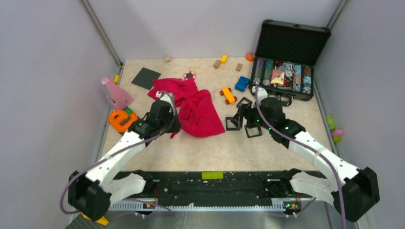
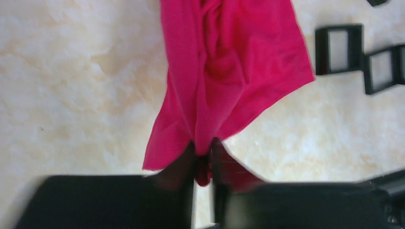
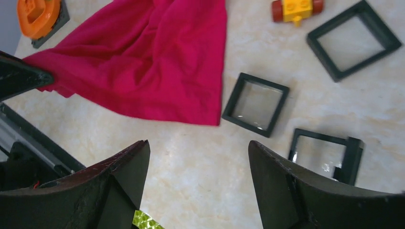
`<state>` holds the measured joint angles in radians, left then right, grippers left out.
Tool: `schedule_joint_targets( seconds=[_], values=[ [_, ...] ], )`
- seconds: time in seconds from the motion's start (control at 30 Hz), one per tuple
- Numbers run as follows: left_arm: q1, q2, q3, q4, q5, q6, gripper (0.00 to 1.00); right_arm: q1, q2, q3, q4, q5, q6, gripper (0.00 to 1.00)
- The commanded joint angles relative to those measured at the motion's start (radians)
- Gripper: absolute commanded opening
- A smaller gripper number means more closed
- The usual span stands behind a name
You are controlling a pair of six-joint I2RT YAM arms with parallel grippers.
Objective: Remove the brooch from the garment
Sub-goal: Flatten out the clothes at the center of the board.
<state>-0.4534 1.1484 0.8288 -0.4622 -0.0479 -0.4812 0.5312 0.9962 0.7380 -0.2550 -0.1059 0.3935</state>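
A crimson garment (image 1: 193,105) lies crumpled on the table's middle left. The pink-and-white flower brooch (image 1: 189,75) sits at its far edge. My left gripper (image 1: 173,125) is shut on the garment's near left corner; in the left wrist view the cloth (image 2: 229,71) runs down into the closed gripper (image 2: 204,160). My right gripper (image 1: 244,114) is open and empty over bare table right of the garment; in the right wrist view its fingers (image 3: 129,162) spread wide, with the garment (image 3: 153,62) ahead to the left. The brooch does not show in either wrist view.
Three black square frames (image 1: 248,117) lie by the right gripper. A yellow toy car (image 1: 228,95) and a blue one (image 1: 242,83) sit behind them. An open black case (image 1: 286,62) stands far right. An orange ring toy (image 1: 122,119) and pink piece (image 1: 116,93) lie left.
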Motion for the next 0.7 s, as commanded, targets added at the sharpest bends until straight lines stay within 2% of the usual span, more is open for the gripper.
schedule_joint_targets(
  seconds=[0.0,0.03,0.07,0.2,0.4,0.5,0.67],
  values=[
    [-0.068,-0.199,-0.044,-0.204,0.032,-0.053,0.77,0.114,0.118,0.078,0.077,0.065,0.013,0.77],
    [-0.069,-0.234,-0.047,-0.216,0.035,-0.047,0.95,0.134,0.151,0.084,0.09,0.072,0.02,0.77],
    [-0.069,-0.266,-0.051,-0.217,0.021,-0.041,0.98,0.153,0.181,0.092,0.108,0.076,0.025,0.77],
    [-0.05,-0.332,-0.047,-0.158,-0.136,-0.048,0.97,0.227,0.33,0.146,0.17,0.113,0.035,0.74],
    [0.013,-0.276,-0.029,0.006,-0.233,-0.041,0.94,0.352,0.569,0.285,0.148,0.308,0.025,0.73],
    [0.089,-0.228,-0.066,0.125,-0.182,-0.065,0.96,0.392,0.677,0.354,0.113,0.35,0.027,0.76],
    [0.284,-0.172,-0.158,0.276,-0.01,-0.132,0.98,0.43,0.792,0.412,0.073,0.408,0.028,0.76]
  ],
)
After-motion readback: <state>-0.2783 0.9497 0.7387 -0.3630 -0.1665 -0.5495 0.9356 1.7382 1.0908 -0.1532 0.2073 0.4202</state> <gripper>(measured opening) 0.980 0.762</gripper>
